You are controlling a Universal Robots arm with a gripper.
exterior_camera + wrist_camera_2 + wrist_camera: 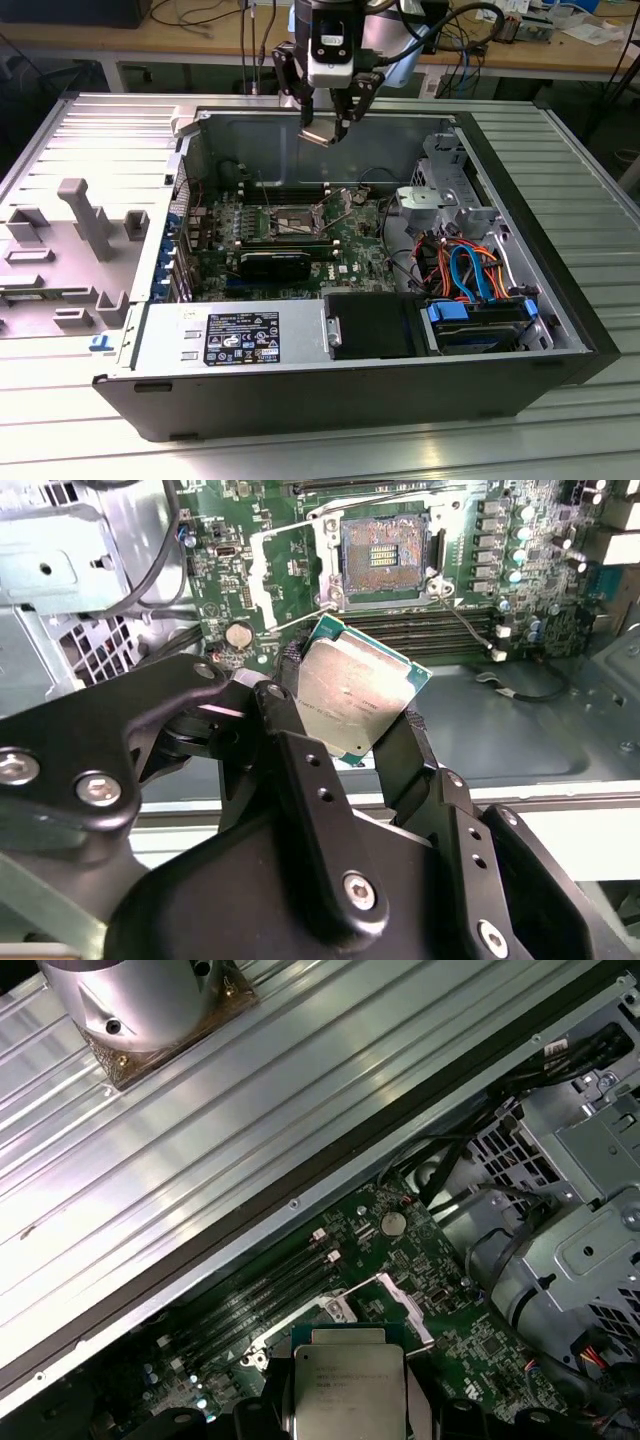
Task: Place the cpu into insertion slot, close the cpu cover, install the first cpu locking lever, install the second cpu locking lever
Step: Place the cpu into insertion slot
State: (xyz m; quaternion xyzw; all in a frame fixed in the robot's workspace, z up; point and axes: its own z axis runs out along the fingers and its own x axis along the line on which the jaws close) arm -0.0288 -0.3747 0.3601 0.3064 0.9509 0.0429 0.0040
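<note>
Jaws are clamped shut on the cpu (348, 690): your gripper (352, 702) pinches the chip by two opposite edges, the chip tilted with its dull metal lid toward the second wrist view's camera. Treat it as light, stiff and slick on top, with a fragile contact face underneath. I judge the edges the only safe place to hold, and the bite there looks shallow, so a knock could twist it. You hold it raised well apart from the insertion slot (385, 555), which lies bare, with the cpu cover (258, 575) swung open just beside that slot.
</note>
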